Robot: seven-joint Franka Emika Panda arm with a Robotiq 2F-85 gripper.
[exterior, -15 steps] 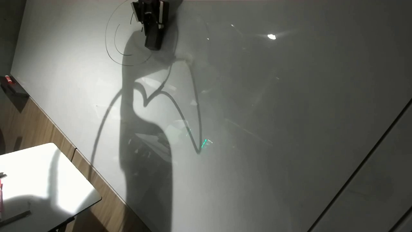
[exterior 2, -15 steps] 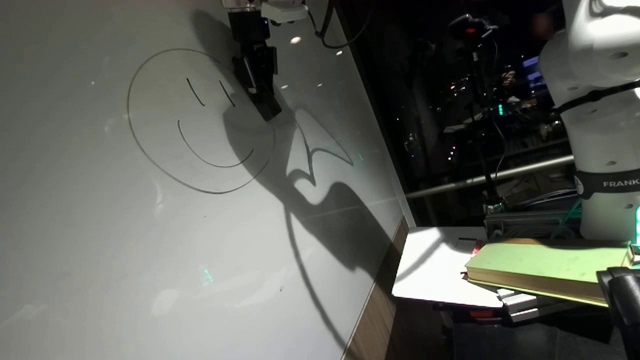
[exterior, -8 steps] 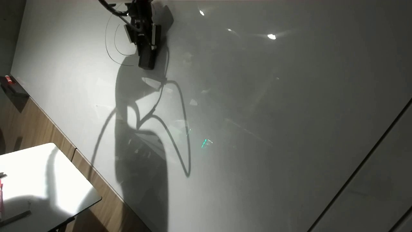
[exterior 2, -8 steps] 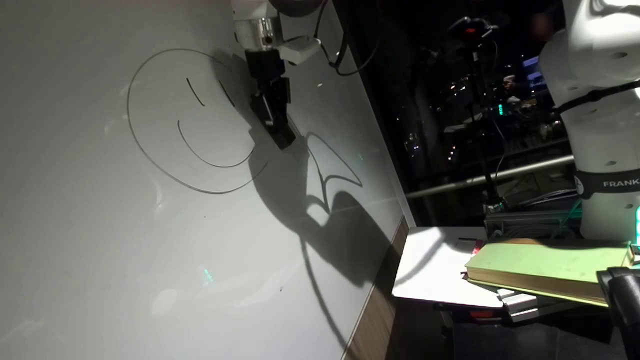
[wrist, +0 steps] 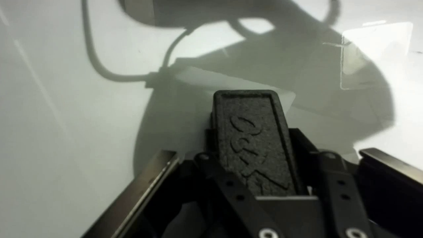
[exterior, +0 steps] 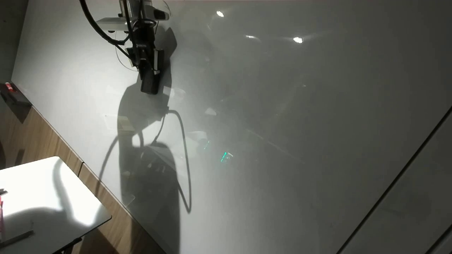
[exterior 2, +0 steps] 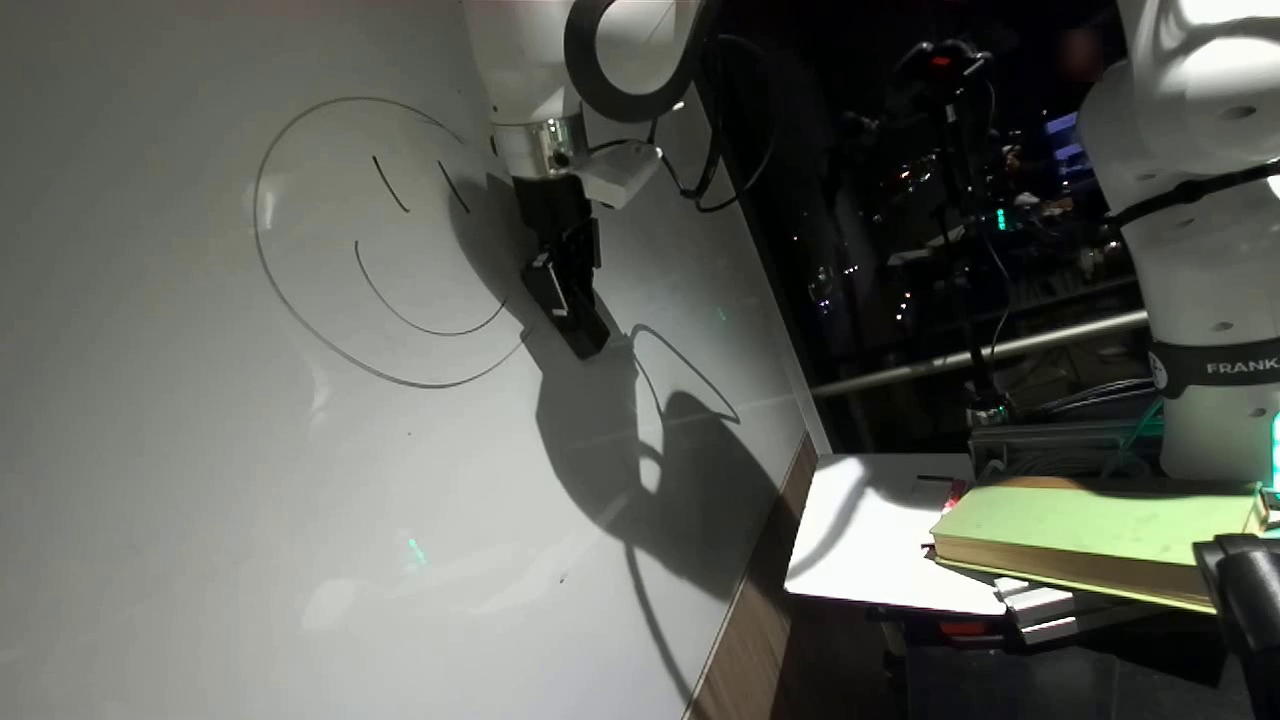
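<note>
My gripper [exterior: 146,68] is shut on a dark grey eraser block [exterior: 150,84] with raised lettering. The gripper [exterior 2: 572,285] and the eraser [exterior 2: 585,332] also show in an exterior view. In the wrist view the gripper's fingers [wrist: 254,145] press on both long sides of the eraser [wrist: 246,110], whose far end sticks out. The eraser is over or against the whiteboard [exterior 2: 200,500]; I cannot tell whether it touches. A smiley face [exterior 2: 432,332] in thin dark line is drawn on the board, left of the gripper there. The gripper and its shadow hide part of the circle.
A white side table [exterior 2: 850,540] stands near the board's edge, with a thick green book [exterior 2: 1080,520] beside it. A dark box with a red item [exterior: 9,86] sits at the board's edge. Cables [exterior 2: 740,190] hang from the arm. The robot's white body [exterior 2: 1220,250] stands at the right.
My gripper with the eraser has moved steadily down in both exterior views, a little left in one and right in another. More of the arm has come into view. The grip is unchanged.
</note>
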